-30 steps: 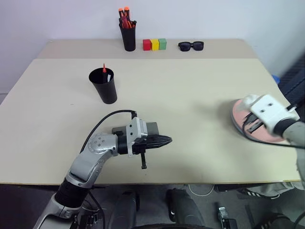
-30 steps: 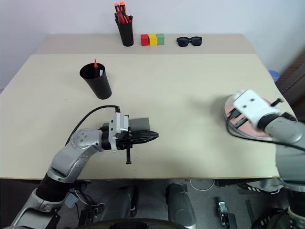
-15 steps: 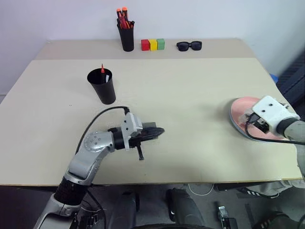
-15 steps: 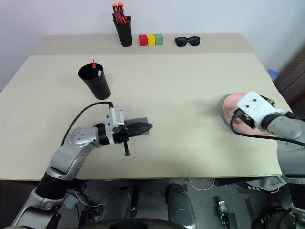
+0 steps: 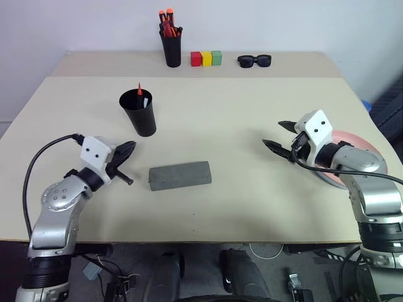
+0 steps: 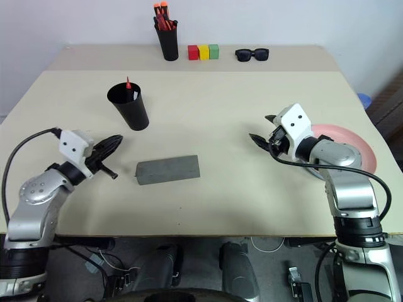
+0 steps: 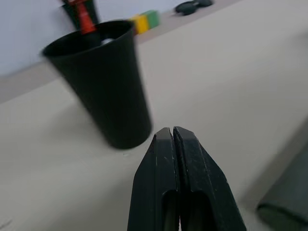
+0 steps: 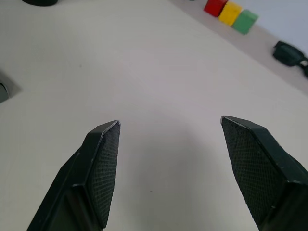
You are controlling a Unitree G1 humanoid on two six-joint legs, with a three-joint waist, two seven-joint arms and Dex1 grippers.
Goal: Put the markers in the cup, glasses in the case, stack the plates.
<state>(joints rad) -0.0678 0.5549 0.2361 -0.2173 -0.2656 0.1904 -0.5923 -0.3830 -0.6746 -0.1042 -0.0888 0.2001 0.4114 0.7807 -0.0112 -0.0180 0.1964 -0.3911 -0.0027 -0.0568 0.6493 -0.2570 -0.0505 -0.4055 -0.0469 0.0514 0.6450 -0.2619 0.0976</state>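
The black cup (image 5: 139, 114) stands left of centre, with a red-capped marker (image 5: 139, 90) and a white one upright inside it. A grey case (image 5: 180, 175) lies shut on the table in front of the cup. My left gripper (image 5: 127, 149) is shut and holds nothing; it sits left of the case and just below the cup (image 7: 103, 86). A salmon pink plate (image 5: 362, 139) lies at the table's right edge. My right gripper (image 5: 274, 133) is open and empty, just left of that plate over bare table. The glasses are in plain view.
Along the back strip stand a narrow black pen holder (image 5: 171, 48) with orange-capped pens, red, yellow and green blocks (image 5: 206, 58), and black sunglasses (image 5: 254, 60). Bare table lies between the case and my right gripper.
My left gripper has swung left off the case, leaving it uncovered. My right gripper has opened and moved left, away from the pink plate.
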